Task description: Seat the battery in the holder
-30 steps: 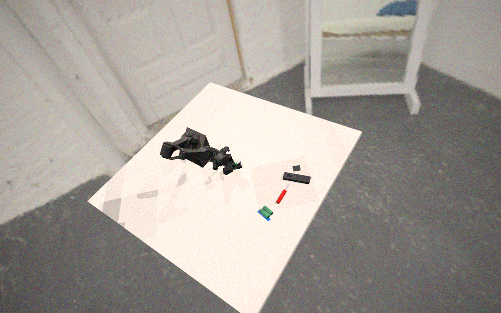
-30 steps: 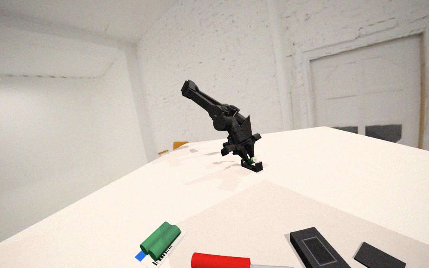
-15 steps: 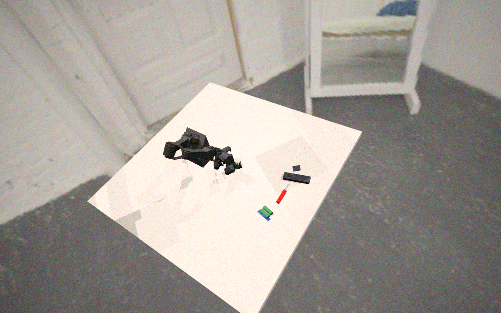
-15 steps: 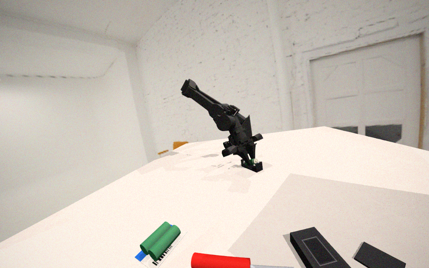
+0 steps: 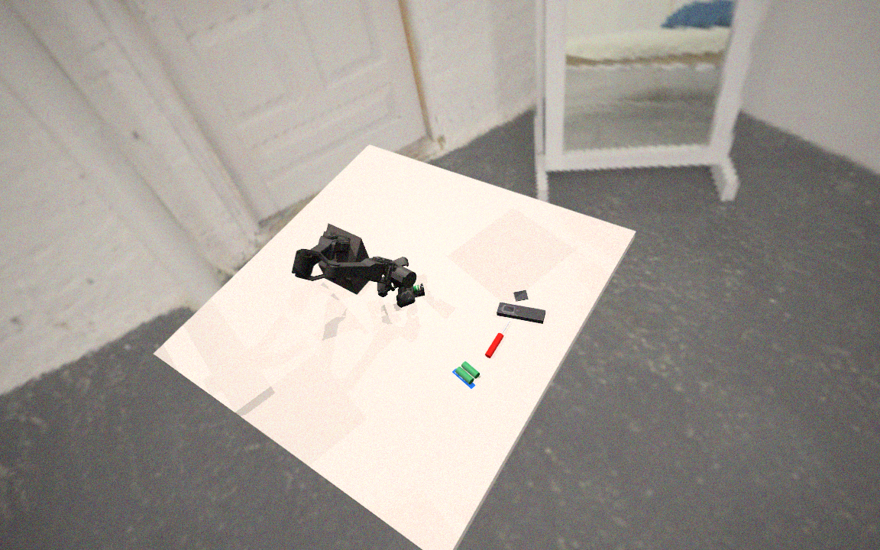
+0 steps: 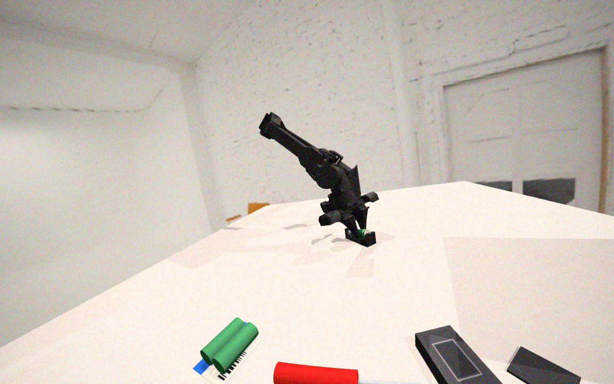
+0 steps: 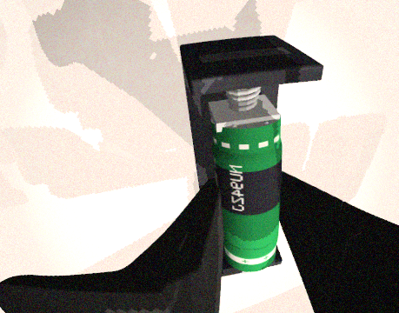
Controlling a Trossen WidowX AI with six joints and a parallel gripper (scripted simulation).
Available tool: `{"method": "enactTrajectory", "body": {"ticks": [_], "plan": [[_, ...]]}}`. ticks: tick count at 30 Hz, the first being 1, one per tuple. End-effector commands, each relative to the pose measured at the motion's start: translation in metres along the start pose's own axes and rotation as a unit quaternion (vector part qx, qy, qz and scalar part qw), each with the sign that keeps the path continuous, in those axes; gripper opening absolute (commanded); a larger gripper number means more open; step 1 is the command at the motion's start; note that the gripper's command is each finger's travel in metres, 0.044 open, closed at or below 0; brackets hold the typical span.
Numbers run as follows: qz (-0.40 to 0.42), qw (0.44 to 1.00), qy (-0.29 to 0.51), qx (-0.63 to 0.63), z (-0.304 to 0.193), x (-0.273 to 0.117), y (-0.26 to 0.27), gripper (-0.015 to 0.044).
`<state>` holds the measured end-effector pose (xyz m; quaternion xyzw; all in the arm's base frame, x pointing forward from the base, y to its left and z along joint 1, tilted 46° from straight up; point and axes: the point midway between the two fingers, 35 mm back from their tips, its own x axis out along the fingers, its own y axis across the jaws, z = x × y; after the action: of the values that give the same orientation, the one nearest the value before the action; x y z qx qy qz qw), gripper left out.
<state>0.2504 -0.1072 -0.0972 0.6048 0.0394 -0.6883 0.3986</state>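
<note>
Two black fingers, the pincer point(image 5: 418, 289) point(image 6: 358, 232) point(image 7: 246, 184), pinch the green battery point(image 6: 361, 233) point(image 7: 249, 183) between them. The battery lies in the holder point(image 5: 420, 292) point(image 6: 366, 240) point(image 7: 200, 130), one end at the holder's spring point(image 7: 243, 99) (full seating I can't confirm). Off the holder, well apart, lies a red-handled tool point(image 5: 493, 345) point(image 6: 315, 374). Opening early, with the far end proud, could let the spring kick the battery up; pushing down crooked could jam it.

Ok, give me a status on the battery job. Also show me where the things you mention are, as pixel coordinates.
Looks done: the battery point(image 5: 417, 288) point(image 6: 361, 233) point(image 7: 251, 191) is lined up lengthwise with the holder point(image 5: 420, 292) point(image 6: 370, 239) point(image 7: 251, 56), its plus-marked end away from the spring point(image 7: 244, 100).
In hand: the end effector point(image 5: 413, 289) point(image 6: 360, 230) point(image 7: 246, 184) grips it between both fingers.
Left: the release and backing away. Whether it's fully down, terminal end under the lip, I can't tell.
</note>
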Motion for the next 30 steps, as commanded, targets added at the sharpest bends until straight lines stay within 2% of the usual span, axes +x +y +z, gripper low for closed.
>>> {"method": "enactTrajectory", "body": {"ticks": [1, 30], "plan": [[-0.007, 1.0, -0.031, 0.002, 0.0072, 0.0033, -0.0045, 0.0076], [-0.01, 0.993, -0.113, 0.018, 0.0049, 0.0034, 0.0025, 0.0076]]}}
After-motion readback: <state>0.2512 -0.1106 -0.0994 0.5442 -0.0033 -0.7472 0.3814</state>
